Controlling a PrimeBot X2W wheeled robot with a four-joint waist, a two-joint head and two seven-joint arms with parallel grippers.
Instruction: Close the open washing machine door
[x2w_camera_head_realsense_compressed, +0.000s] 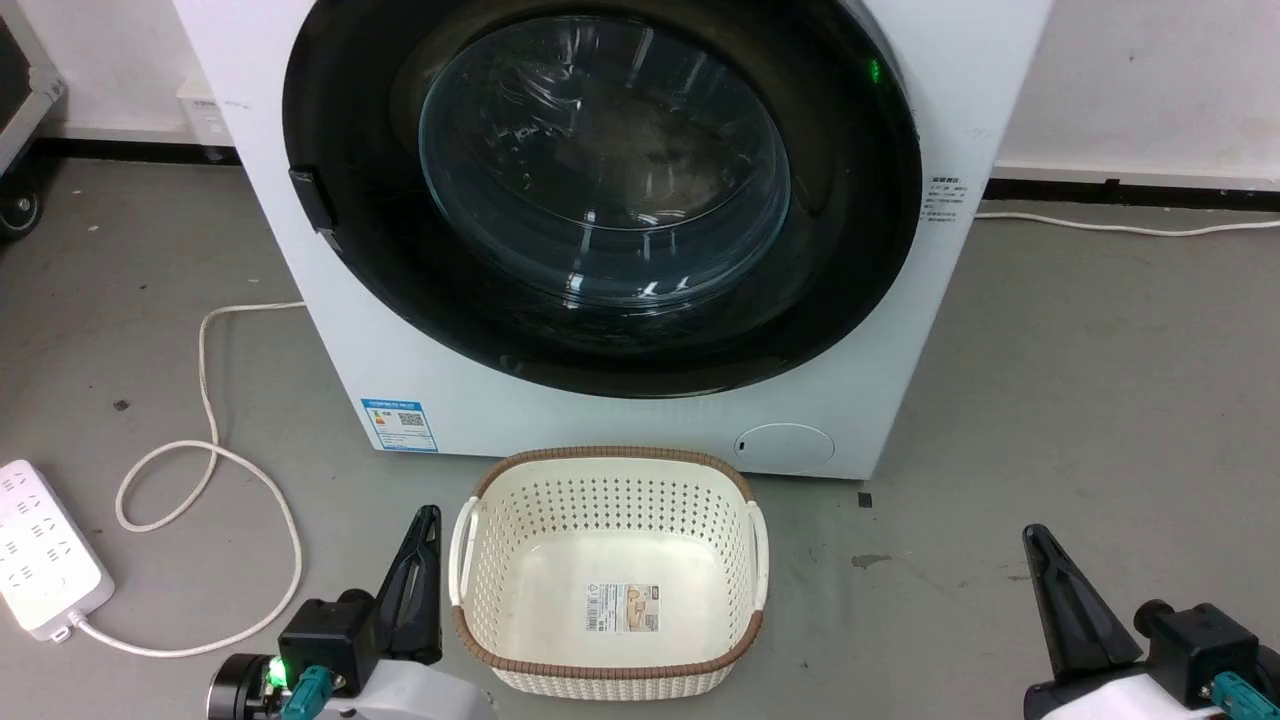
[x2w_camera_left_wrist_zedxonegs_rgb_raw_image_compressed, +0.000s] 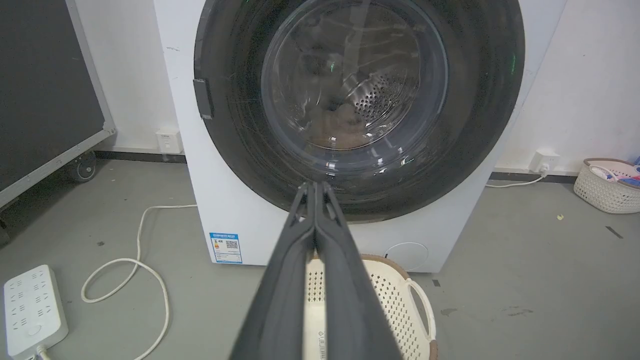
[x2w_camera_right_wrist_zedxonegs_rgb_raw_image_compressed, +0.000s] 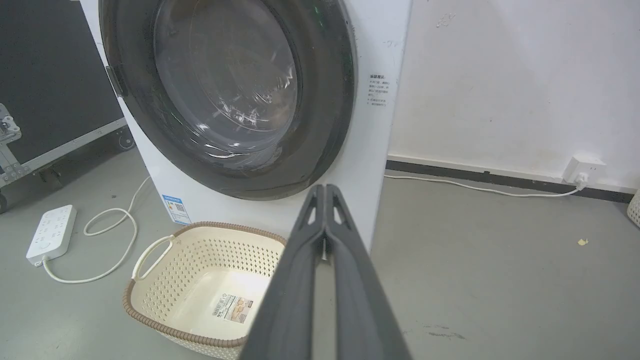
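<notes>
Looks finished: glossy black-rimmed glass door (x2w_camera_head_realsense_compressed: 850, 250) flush in white front-loading washing machine (x2w_camera_head_realsense_compressed: 560, 420), left gripper (x2w_camera_head_realsense_compressed: 430, 514), right gripper (x2w_camera_head_realsense_compressed: 1034, 532) before it pinched shut, empty; calls for latch check.

Left arm (x2w_camera_head_realsense_compressed: 335, 638) and right arm (x2w_camera_head_realsense_compressed: 1192, 640) sit low, jaws pressed shut.

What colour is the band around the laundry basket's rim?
Brown; the basket itself is cream and perforated. The head view shows it best.
</notes>
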